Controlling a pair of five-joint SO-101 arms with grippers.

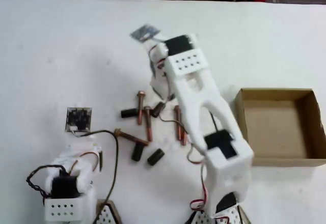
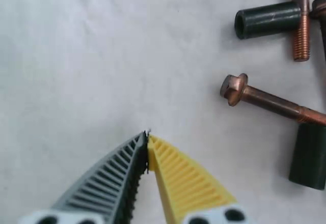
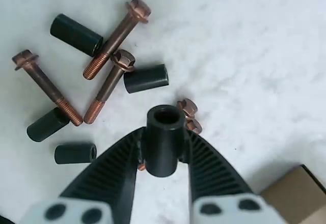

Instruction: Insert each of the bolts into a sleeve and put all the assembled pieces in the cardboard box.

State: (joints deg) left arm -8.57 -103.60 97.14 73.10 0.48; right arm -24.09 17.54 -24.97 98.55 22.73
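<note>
Black and stubby, one sleeve (image 3: 164,150) is pinched between the dark ribbed fingers (image 3: 114,173) of the right claw (image 3: 164,135). It stands roughly on end above the white surface (image 3: 265,56), its open bore turned up towards the wrist. Just behind it, half hidden, two copper-coloured bolt heads (image 3: 187,107) peek out side by side. Further out lies the rest of the scatter: three more bolts (image 3: 117,38), one with its threaded tip up against a lying sleeve, and four loose sleeves (image 3: 146,78) on their sides among them. A corner of the cardboard box (image 3: 298,193) shows near the claw. Seen from above, the box stands open to the right of the pile and apart from it, while the right arm (image 1: 204,96) stretches out over the bolts. The left claw (image 2: 147,135) is pressed closed on itself, its grey finger (image 2: 102,183) and yellow finger (image 2: 186,183) meeting at the tips over bare white surface. Near it lie a flanged bolt and a sleeve on its side. The left arm (image 1: 66,188) sits folded back at the near left of the surface.
</note>
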